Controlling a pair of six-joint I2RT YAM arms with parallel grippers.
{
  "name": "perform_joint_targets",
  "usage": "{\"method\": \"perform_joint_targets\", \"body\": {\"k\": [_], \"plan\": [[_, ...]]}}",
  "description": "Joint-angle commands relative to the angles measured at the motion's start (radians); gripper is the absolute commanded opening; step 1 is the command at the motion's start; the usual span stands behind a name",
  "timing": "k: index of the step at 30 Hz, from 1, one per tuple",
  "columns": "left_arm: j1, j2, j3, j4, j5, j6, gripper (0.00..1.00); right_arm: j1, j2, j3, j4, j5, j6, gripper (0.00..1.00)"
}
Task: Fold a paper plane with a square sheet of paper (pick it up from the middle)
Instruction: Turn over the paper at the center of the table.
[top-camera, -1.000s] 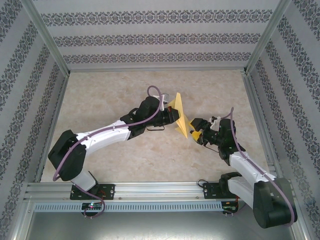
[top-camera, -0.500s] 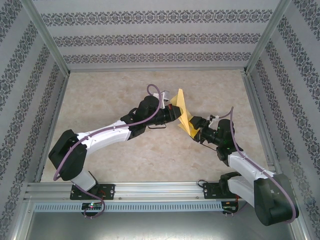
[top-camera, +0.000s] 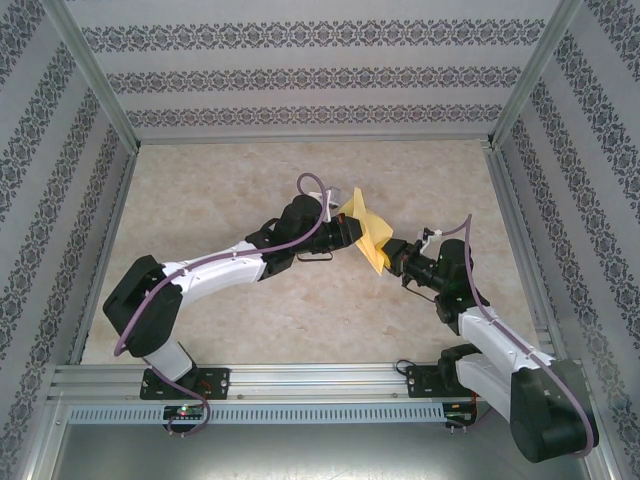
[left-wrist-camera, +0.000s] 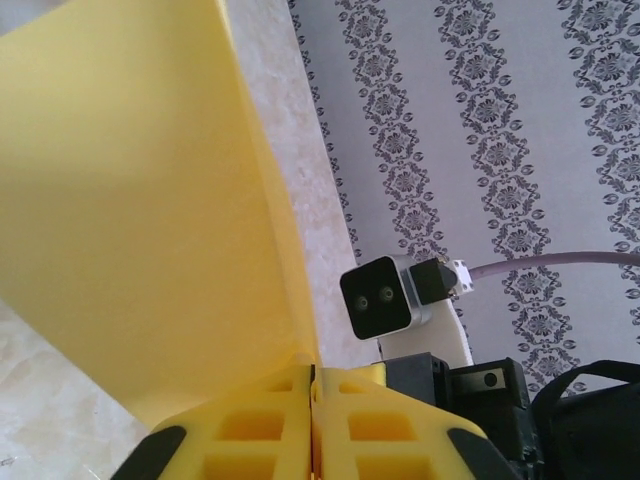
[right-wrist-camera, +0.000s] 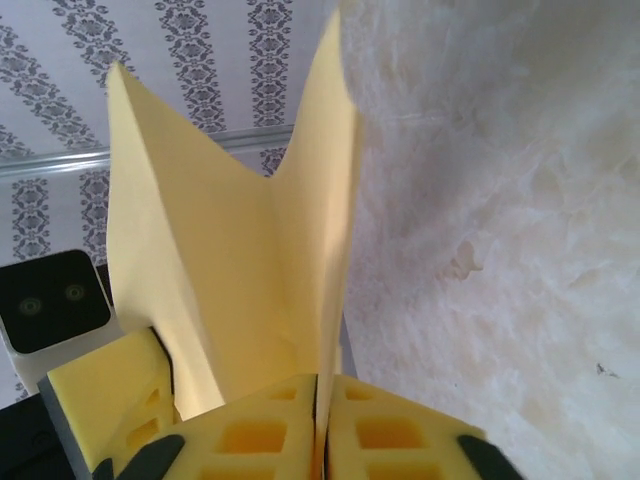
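Top external shows the left gripper (top-camera: 352, 231) and right gripper (top-camera: 390, 253) both clamped on the creased yellow paper (top-camera: 366, 228), held above the middle of the table (top-camera: 230, 185). Bare surface surrounds it out to every edge.

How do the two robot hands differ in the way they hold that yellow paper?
The left hand grips the paper at its far part, coming from the left; the right hand grips its near corner, coming from the right. The left arm stretches long; the right arm is bent tighter. Both hands are shut on the paper.
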Motion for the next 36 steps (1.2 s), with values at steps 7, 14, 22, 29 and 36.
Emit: {"method": "perform_joint_targets", "body": {"k": [7,14,22,29,36], "plan": [[0.023,0.007,-0.007,-0.041,0.018,0.041,0.27,-0.004,-0.051,0.137,-0.248,0.000,-0.264,0.02],[0.032,-0.008,0.012,-0.124,0.021,0.083,0.39,0.028,-0.051,0.268,-0.589,0.070,-0.594,0.00],[0.061,-0.054,0.031,-0.272,0.005,0.164,0.62,0.062,-0.015,0.346,-0.741,0.149,-0.804,0.00],[0.096,-0.117,0.047,-0.463,-0.051,0.266,0.69,0.090,0.004,0.367,-0.813,0.277,-0.923,0.00],[0.110,-0.156,-0.001,-0.440,-0.010,0.222,0.70,0.183,0.024,0.381,-0.834,0.487,-1.017,0.00]]}}
